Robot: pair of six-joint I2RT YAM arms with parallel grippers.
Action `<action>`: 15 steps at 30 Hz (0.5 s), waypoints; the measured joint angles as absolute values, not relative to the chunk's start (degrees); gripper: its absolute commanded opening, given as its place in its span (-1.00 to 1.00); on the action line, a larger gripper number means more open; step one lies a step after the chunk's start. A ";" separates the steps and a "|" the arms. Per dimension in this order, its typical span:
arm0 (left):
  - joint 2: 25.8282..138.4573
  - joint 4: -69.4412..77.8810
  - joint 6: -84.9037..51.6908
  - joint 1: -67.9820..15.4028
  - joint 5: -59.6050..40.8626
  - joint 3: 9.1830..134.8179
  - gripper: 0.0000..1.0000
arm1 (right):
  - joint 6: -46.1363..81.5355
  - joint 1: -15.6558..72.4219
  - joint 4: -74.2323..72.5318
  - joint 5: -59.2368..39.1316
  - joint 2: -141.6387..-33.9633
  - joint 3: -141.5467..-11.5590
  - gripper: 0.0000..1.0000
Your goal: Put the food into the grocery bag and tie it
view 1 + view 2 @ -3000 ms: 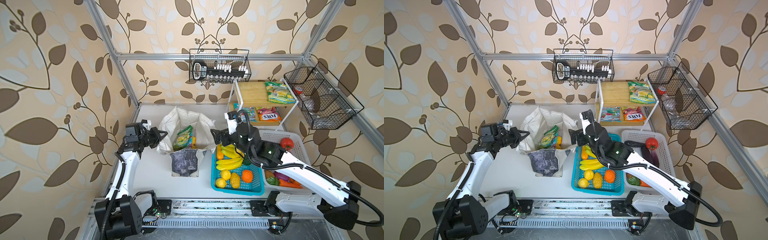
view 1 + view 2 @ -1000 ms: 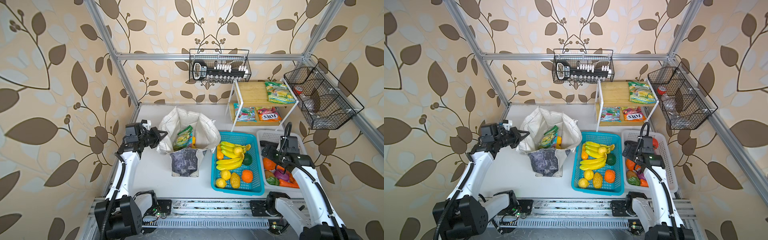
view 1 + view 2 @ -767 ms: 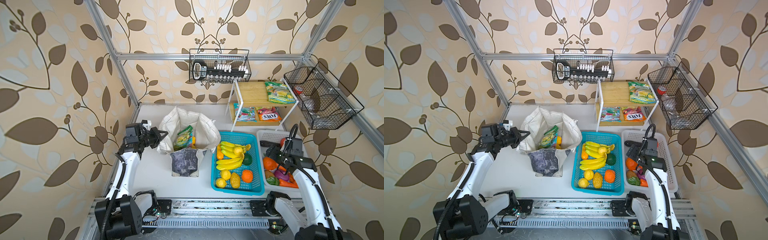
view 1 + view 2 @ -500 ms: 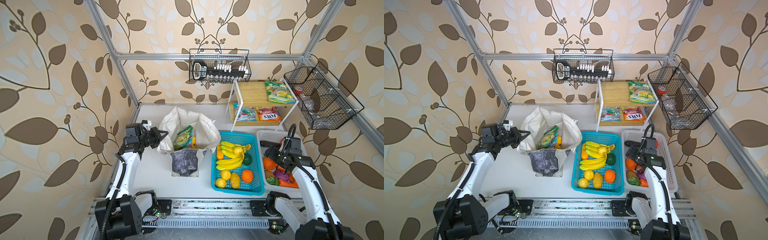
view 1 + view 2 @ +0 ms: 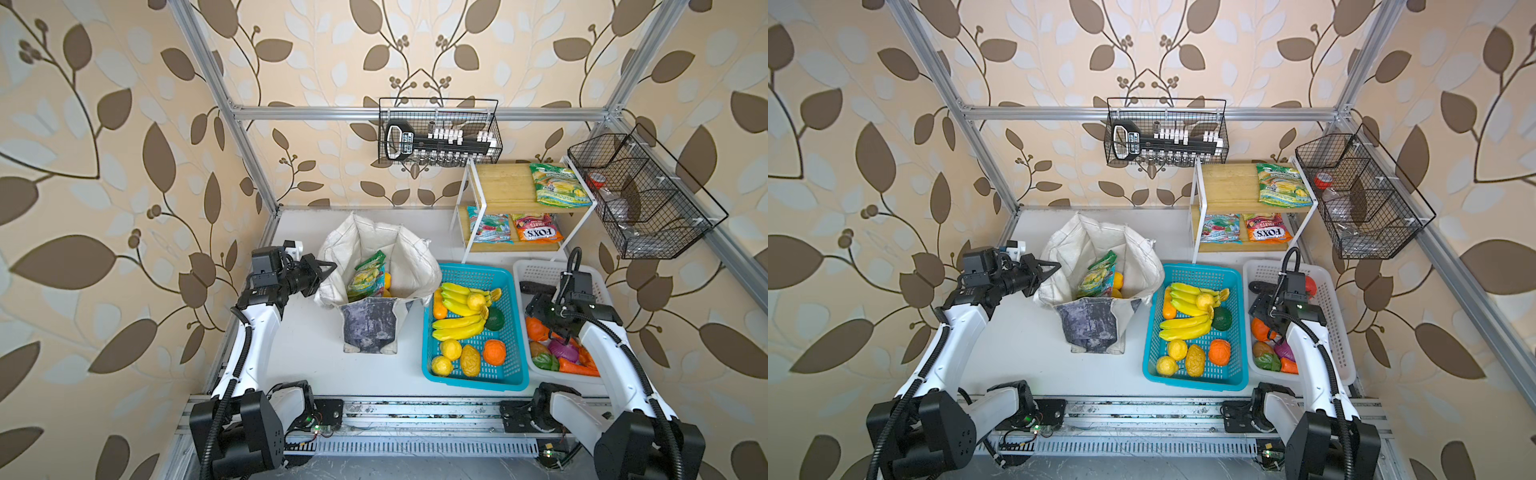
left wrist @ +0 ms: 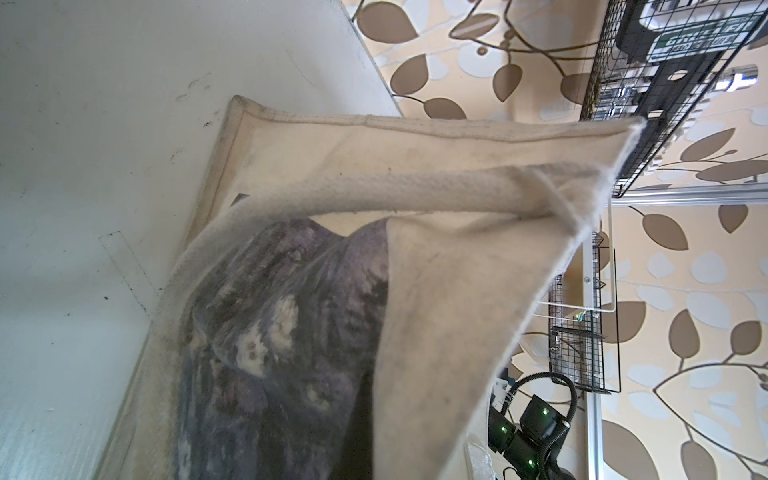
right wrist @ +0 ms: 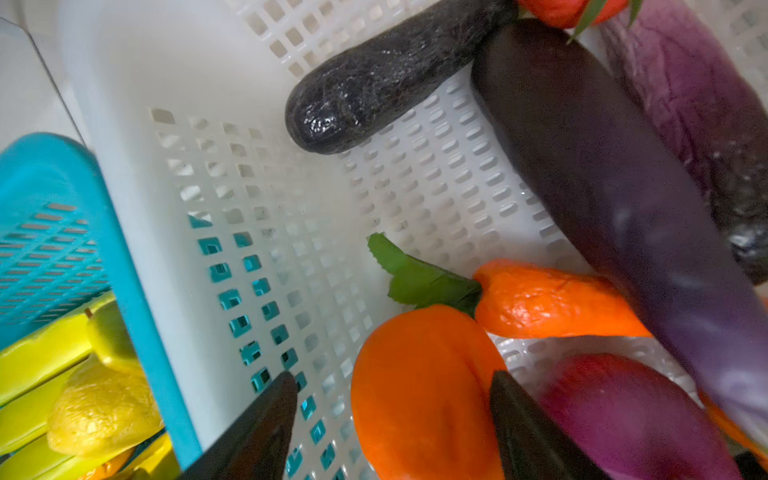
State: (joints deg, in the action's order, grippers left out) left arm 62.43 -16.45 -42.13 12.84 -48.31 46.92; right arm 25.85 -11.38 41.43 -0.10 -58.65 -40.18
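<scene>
My left gripper (image 5: 326,268) clamps the bag (image 5: 409,266). My right gripper (image 7: 394,378) straddles the pepper (image 7: 424,407), jaws apart; its glossy skin may squirt free.

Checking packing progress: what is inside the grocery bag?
A green sweet packet stands in the grocery bag with an orange fruit beside it. Anything beneath them is hidden by the packet and the bag's front panel.
</scene>
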 measured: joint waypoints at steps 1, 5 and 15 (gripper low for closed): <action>62.43 -16.45 -42.15 12.84 -48.36 46.92 -1.00 | 25.85 -10.92 41.41 0.30 -59.20 -40.18 0.47; 62.50 -15.59 -42.68 12.84 -49.21 46.48 -1.00 | 25.85 -10.59 41.10 1.48 -60.18 -40.18 0.40; 63.40 -14.72 -43.83 12.82 -49.60 46.46 -1.00 | 26.57 -9.87 42.37 3.53 -57.84 -40.18 0.30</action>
State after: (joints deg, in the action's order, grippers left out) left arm 63.40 -14.72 -43.83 12.82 -49.60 46.46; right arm 26.57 -9.87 42.37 3.53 -57.84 -40.18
